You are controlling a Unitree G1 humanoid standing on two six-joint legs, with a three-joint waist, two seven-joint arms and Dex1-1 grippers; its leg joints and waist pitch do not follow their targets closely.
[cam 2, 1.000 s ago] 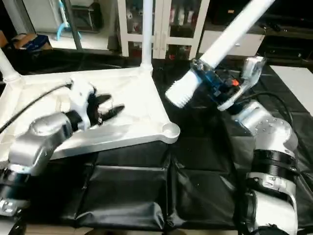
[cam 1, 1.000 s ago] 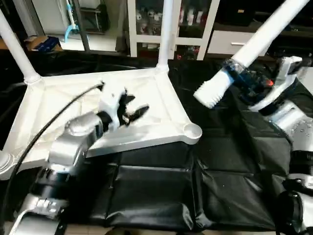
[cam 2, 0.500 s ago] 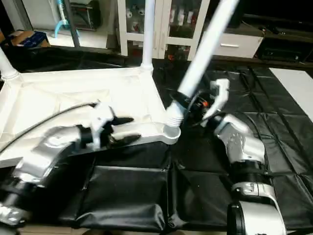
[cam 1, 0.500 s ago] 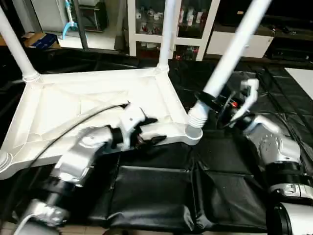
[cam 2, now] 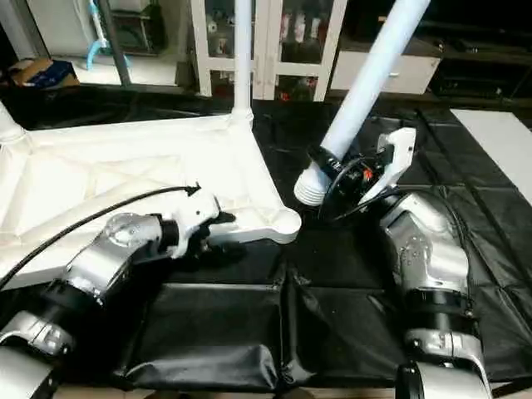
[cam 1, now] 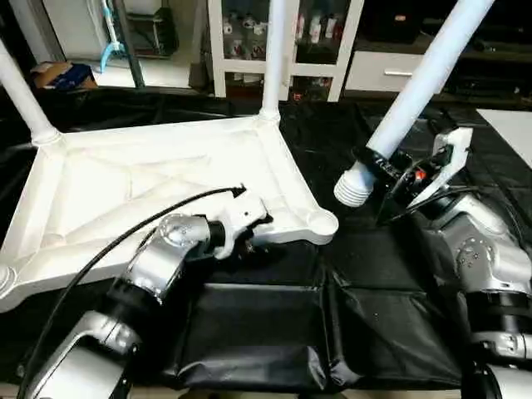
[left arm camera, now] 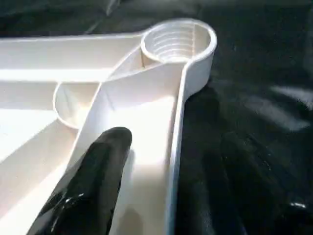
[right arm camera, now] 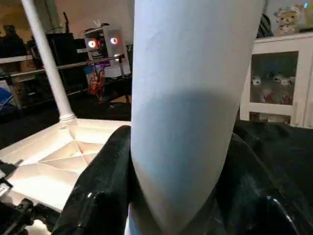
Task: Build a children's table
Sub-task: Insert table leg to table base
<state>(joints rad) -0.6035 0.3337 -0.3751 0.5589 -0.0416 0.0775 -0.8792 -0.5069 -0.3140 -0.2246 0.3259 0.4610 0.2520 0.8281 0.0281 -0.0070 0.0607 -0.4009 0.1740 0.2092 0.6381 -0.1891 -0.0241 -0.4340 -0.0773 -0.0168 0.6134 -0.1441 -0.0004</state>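
- The table top [cam 1: 150,179] lies underside up on the black mat [cam 1: 266,316], two legs standing upright in its far corners.
- The right gripper [cam 2: 345,179] clamps a loose leg [cam 1: 416,91]; its long axis slants up and far-right, threaded end down-left, just right of the empty near-right socket [left arm camera: 178,41].
- The left gripper [cam 1: 249,233] straddles the top's near edge by that socket, one finger [left arm camera: 93,181] inside the rim.
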